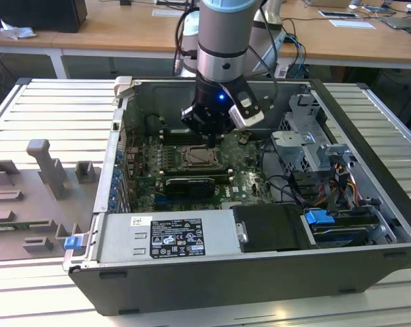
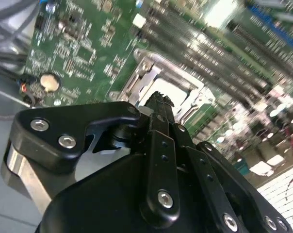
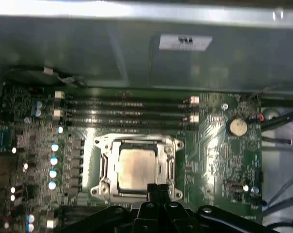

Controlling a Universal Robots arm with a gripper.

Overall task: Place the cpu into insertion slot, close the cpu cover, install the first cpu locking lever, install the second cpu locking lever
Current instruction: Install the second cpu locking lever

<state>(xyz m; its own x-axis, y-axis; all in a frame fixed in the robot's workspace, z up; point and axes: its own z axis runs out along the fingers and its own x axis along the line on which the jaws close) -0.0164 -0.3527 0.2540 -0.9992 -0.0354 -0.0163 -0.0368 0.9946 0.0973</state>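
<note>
A lab or workshop: an open computer case (image 1: 260, 259) lies on a slatted metal bench (image 1: 42, 109), with grey fixture blocks (image 1: 45, 167) beside the case, wooden desks (image 1: 124, 30) behind it, and a robot arm (image 1: 222, 41) above it.

An open black computer case (image 1: 369, 129) lies on a ribbed metal table (image 1: 49, 109). Inside, a green motherboard (image 1: 246, 178) carries long memory slots (image 3: 122, 110) and a round coin battery (image 3: 237, 126). A power supply box (image 1: 168, 237) sits along the near wall. Grey moulded fixtures (image 1: 45, 167) stand at the exterior view's left. Wooden desks (image 1: 124, 30) lie beyond.
</note>
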